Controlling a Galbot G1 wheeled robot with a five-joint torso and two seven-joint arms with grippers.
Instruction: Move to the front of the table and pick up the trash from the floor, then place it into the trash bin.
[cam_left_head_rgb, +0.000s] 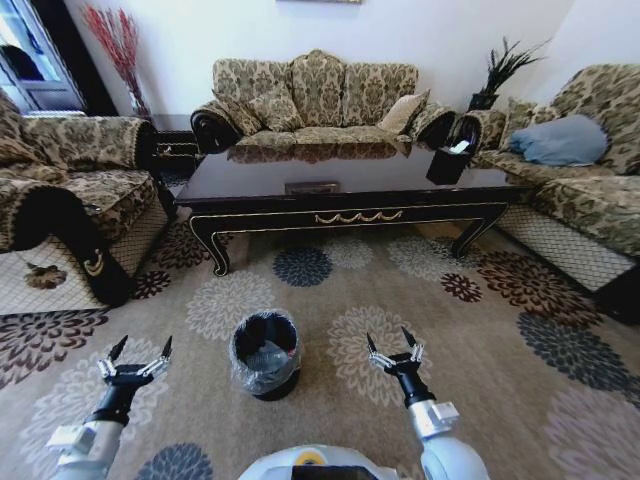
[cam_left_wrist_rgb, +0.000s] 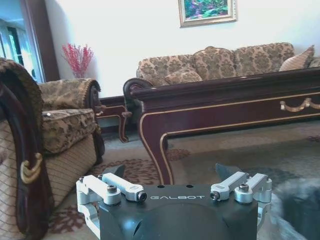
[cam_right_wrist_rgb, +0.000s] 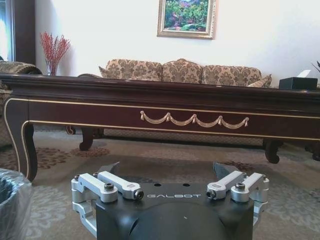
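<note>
The long dark-brown table (cam_left_head_rgb: 255, 205) stands ahead, its gold ornament facing me, and shows close in the wrist views (cam_left_wrist_rgb: 225, 100) (cam_right_wrist_rgb: 90, 112). The black trash bin (cam_left_head_rgb: 265, 352) with its clear bag sits on the flowered floor (cam_left_head_rgb: 480, 350) between my arms, also at the edge of the wrist views (cam_left_wrist_rgb: 300, 210) (cam_right_wrist_rgb: 12, 205). My left gripper (cam_left_head_rgb: 143, 345) (cam_left_wrist_rgb: 171, 172) hovers open to the left of the bin. My right gripper (cam_left_head_rgb: 392, 342) (cam_right_wrist_rgb: 166, 169) hovers open to its right. Both are empty. The trash is out of view; I cannot tell what lies inside the bin.
Patterned sofas ring the table: one at the left (cam_left_head_rgb: 60, 200), one behind it (cam_left_head_rgb: 310, 100), one at the right (cam_left_head_rgb: 590, 170). A black tissue box (cam_left_head_rgb: 447, 163) stands on the table's right end. Open carpet lies between me and the table.
</note>
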